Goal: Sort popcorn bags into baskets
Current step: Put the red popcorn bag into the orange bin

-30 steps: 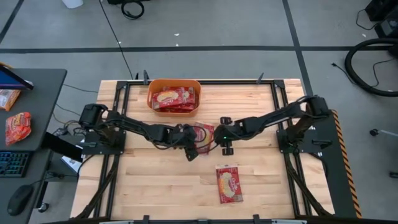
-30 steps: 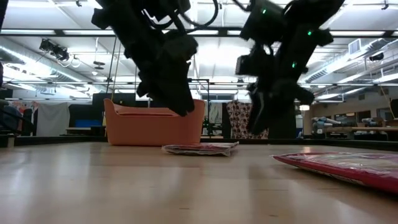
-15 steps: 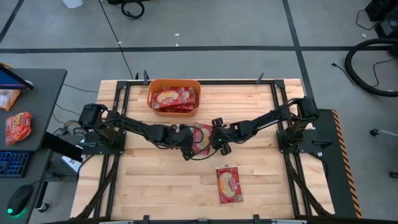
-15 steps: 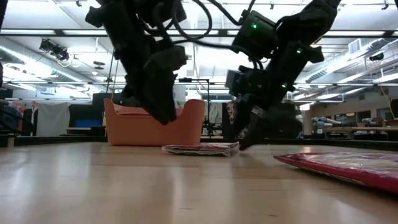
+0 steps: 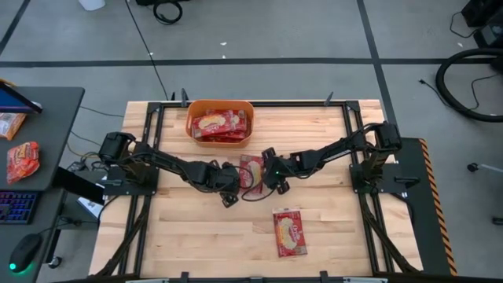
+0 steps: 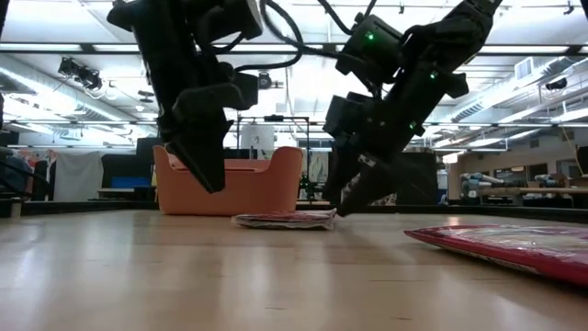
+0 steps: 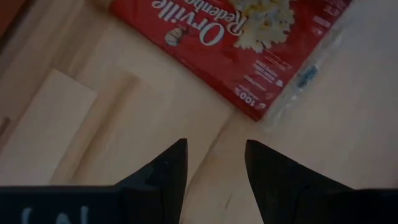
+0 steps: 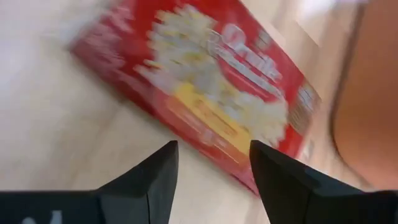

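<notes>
Seen from above, a wooden worktop (image 5: 204, 236) carries an orange basket (image 5: 220, 108) near its far edge, with several red popcorn bags (image 5: 219, 124) lying inside it. One flat red popcorn bag (image 5: 251, 170) lies on the bare wood at the middle of the worktop, a little nearer than the basket. The left hand (image 5: 229, 194) sits just beside this bag on its left, and the right hand (image 5: 266, 169) reaches in at the bag's right edge. Another popcorn bag (image 5: 289, 231) lies alone nearer the front edge, well apart from both arms. A grey side desk (image 5: 47, 118) to the left of the worktop holds two more red packets (image 5: 22, 159). From worktop height, the middle bag (image 6: 285, 220) lies flat in front of the basket (image 6: 227, 181); the left hand (image 6: 208, 175) hangs above the wood to one side of it, and the right hand (image 6: 354, 195) slants down with its tips at the bag's edge. The front bag (image 6: 514, 246) shows large at the lower right. In the left wrist view, the two dark fingers (image 7: 165, 171) stand apart over bare wood, holding nothing, with a corner of the red bag (image 7: 249, 46) just beyond them. In the right wrist view, the two fingers (image 8: 155, 177) are likewise spread apart and empty, the bag (image 8: 205, 93) lying just ahead of them and the orange basket wall (image 8: 367, 118) beyond it.
</notes>
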You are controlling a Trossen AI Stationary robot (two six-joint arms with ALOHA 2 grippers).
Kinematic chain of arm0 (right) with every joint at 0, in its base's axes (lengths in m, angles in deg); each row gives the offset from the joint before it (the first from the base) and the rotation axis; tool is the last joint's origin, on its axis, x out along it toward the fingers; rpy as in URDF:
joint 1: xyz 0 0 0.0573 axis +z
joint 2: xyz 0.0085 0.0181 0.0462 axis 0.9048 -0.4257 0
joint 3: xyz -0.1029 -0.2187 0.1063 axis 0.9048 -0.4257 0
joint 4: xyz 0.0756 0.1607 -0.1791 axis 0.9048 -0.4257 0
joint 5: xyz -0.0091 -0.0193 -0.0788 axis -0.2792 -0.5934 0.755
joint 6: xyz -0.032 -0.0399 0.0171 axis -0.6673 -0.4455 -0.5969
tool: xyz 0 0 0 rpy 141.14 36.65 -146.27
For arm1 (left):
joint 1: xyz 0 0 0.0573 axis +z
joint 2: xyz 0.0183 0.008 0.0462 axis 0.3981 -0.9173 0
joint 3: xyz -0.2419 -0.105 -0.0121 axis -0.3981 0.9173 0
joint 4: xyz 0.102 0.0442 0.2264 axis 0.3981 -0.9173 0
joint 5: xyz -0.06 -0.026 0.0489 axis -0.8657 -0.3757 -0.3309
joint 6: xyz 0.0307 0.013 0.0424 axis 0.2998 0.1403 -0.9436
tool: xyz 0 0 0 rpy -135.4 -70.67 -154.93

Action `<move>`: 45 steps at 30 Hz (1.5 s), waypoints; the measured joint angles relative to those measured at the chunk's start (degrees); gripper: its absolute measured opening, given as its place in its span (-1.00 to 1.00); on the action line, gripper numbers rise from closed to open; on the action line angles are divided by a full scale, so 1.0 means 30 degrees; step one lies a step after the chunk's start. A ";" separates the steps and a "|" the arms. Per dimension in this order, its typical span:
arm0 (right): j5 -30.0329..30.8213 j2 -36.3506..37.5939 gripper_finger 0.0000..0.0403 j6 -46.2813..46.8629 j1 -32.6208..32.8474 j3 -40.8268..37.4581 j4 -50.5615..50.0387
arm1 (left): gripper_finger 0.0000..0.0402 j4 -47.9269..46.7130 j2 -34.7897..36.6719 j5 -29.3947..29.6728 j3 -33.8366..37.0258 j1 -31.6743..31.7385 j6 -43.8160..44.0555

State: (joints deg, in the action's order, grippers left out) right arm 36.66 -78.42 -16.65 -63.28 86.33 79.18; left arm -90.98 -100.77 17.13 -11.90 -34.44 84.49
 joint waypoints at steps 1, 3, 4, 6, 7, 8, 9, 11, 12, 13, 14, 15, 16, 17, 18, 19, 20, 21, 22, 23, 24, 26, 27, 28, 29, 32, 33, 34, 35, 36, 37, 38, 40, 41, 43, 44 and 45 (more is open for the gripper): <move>-0.0262 0.0000 0.00 -0.0549 -0.0035 0.0000 0.0057 | -0.18 -0.0005 0.0000 0.0037 0.0000 0.0011 -0.0093; -0.0754 0.0000 -0.02 -0.1578 -0.0129 0.0000 0.0298 | -0.18 -0.0012 0.0000 0.0061 0.0000 0.0029 -0.0102; -0.0957 0.0000 -0.03 -0.2033 -0.0182 0.0000 0.0414 | -0.18 -0.0012 0.0000 0.0080 0.0000 0.0036 -0.0096; -0.1154 0.0000 -0.05 -0.2835 -0.0275 0.0000 0.0594 | -0.18 -0.0014 -0.0007 0.0053 0.0000 0.0019 -0.0102; -0.1185 0.0000 -0.06 -0.3128 -0.0309 0.0000 0.0731 | -0.18 -0.0015 -0.0007 -0.0008 0.0000 -0.0042 -0.0102; -0.1350 0.0000 -0.06 -0.3373 -0.0362 0.0000 0.0857 | -0.18 -0.0022 -0.0010 -0.0068 0.0000 -0.0061 -0.0095; -0.1632 -0.0042 -0.06 -0.3631 -0.0441 0.0007 0.0936 | -0.18 -0.0038 -0.0015 -0.0086 0.0000 -0.0097 -0.0084; -0.2028 -0.0300 -0.06 -0.4242 -0.0576 0.0015 0.1003 | -0.18 -0.0124 -0.0022 -0.0096 0.0000 -0.0228 -0.0015; -0.2034 -0.0366 -0.06 -0.4501 -0.0595 0.0002 0.0740 | -0.18 -0.0141 -0.0022 -0.0109 0.0000 -0.0304 -0.0013; -0.2025 -0.0546 -0.06 -0.4783 -0.0612 0.0002 0.0930 | -0.18 -0.0200 -0.0022 -0.0129 -0.0004 -0.0366 0.0003; -0.1909 -0.0659 -0.06 -0.5037 -0.0612 0.0022 0.1130 | -0.18 -0.0311 -0.0022 -0.0161 -0.0015 -0.0477 0.0068; -0.1815 -0.0670 -0.06 -0.5180 -0.0609 -0.0001 0.0968 | -0.18 -0.0435 -0.0022 -0.0207 -0.0015 -0.0554 0.0181; -0.1806 -0.0731 -0.06 -0.5227 -0.0593 0.0002 0.1103 | -0.18 -0.0454 -0.0022 -0.0246 -0.0015 -0.0621 0.0419; -0.1794 -0.0824 -0.06 -0.5246 -0.0562 0.0017 0.1382 | -0.18 -0.0435 -0.0022 -0.0259 -0.0015 -0.0738 0.0542; -0.1647 -0.0860 -0.06 -0.5284 -0.0528 0.0020 0.1351 | -0.18 -0.0468 -0.0022 -0.0252 -0.0015 -0.0824 0.0589; -0.1455 -0.0860 -0.06 -0.5289 -0.0493 0.0022 0.1367 | -0.18 -0.0480 -0.0022 -0.0260 -0.0015 -0.0857 0.0651; -0.1226 -0.0860 -0.06 -0.5296 -0.0421 0.0022 0.1442 | -0.18 -0.0461 -0.0022 -0.0226 -0.0015 -0.0930 0.0780; -0.1070 -0.0860 -0.06 -0.5309 -0.0366 0.0022 0.1513 | -0.18 -0.0468 -0.0022 -0.0047 -0.0015 -0.0982 0.0913; -0.1009 -0.0860 -0.06 -0.5389 -0.0309 0.0022 0.1587 | -0.18 -0.0428 -0.0022 0.0165 -0.0015 -0.1041 0.0993; -0.1023 -0.0860 -0.06 -0.5570 -0.0259 0.0022 0.1710 | -0.18 -0.0279 -0.0022 0.0500 -0.0015 -0.1056 0.1001; -0.1090 -0.0862 -0.06 -0.5749 -0.0215 0.0022 0.1726 | -0.18 -0.0114 -0.0022 0.0932 -0.0015 -0.1056 0.0992; -0.1402 -0.1020 -0.06 -0.6128 -0.0182 0.0022 0.1809 | -0.18 0.0048 -0.0022 0.1978 -0.0015 -0.1034 0.0749; -0.1452 -0.1110 -0.06 -0.6162 -0.0182 0.0022 0.1917 | -0.18 0.0133 -0.0029 0.2529 -0.0015 -0.1017 0.0560; -0.1485 -0.1160 -0.06 -0.6170 -0.0191 0.0022 0.2046 | -0.18 0.0210 -0.0029 0.3085 -0.0015 -0.0998 0.0445; -0.1588 -0.1188 -0.06 -0.6243 -0.0236 0.0022 0.2080 | -0.18 0.0236 -0.0029 0.3620 -0.0015 -0.0958 0.0389; -0.2372 -0.1326 -0.06 -0.7088 -0.0425 0.0022 0.2492 | -0.18 0.0439 -0.0286 0.4897 0.0058 -0.0674 0.0401; -0.2431 -0.1353 -0.06 -0.7117 -0.0449 0.0022 0.2679 | -0.18 0.0591 -0.0388 0.5048 0.0199 -0.0519 0.0429; -0.2427 -0.1379 -0.06 -0.7117 -0.0445 0.0022 0.2819 | -0.18 0.0798 -0.0537 0.5035 0.0377 -0.0323 0.0428; -0.2447 -0.1474 -0.06 -0.7114 -0.0437 0.0022 0.3013 | -0.18 0.1432 -0.0695 0.4907 0.0570 -0.0140 0.0328; -0.2464 -0.1523 -0.06 -0.7076 -0.0439 0.0022 0.3136 | -0.18 0.1937 -0.0838 0.4638 0.0771 0.0026 0.0061; -0.2457 -0.1523 -0.06 -0.7006 -0.0441 0.0022 0.3123 | -0.18 0.2193 -0.0958 0.4452 0.0991 0.0186 -0.0123; -0.2456 -0.1523 -0.06 -0.6961 -0.0437 0.0022 0.3068 | -0.18 0.2579 -0.1063 0.4323 0.1193 0.0321 -0.0298; -0.2461 -0.1523 -0.06 -0.6791 -0.0432 0.0022 0.3042 | -0.18 0.3066 -0.1103 0.4180 0.1620 0.0536 -0.0471; -0.2464 -0.1523 -0.06 -0.6671 -0.0418 0.0022 0.3026 | -0.18 0.3365 -0.1078 0.4184 0.1857 0.0646 -0.0574; -0.2474 -0.1523 -0.06 -0.6542 -0.0415 0.0029 0.3067 | -0.18 0.3850 -0.1078 0.4154 0.2353 0.0858 -0.0669; -0.2507 -0.1523 -0.06 -0.6519 -0.0415 0.0029 0.3089 | -0.18 0.3991 -0.1078 0.4091 0.2561 0.0950 -0.0662; -0.2515 -0.1523 -0.06 -0.6513 -0.0415 0.0028 0.3109 | -0.18 0.4154 -0.1078 0.3874 0.2684 0.1043 -0.0648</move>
State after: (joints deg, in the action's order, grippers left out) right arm 29.11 -82.99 -36.19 -64.53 86.42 88.51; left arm -78.52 -104.00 28.75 -3.85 -31.31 82.54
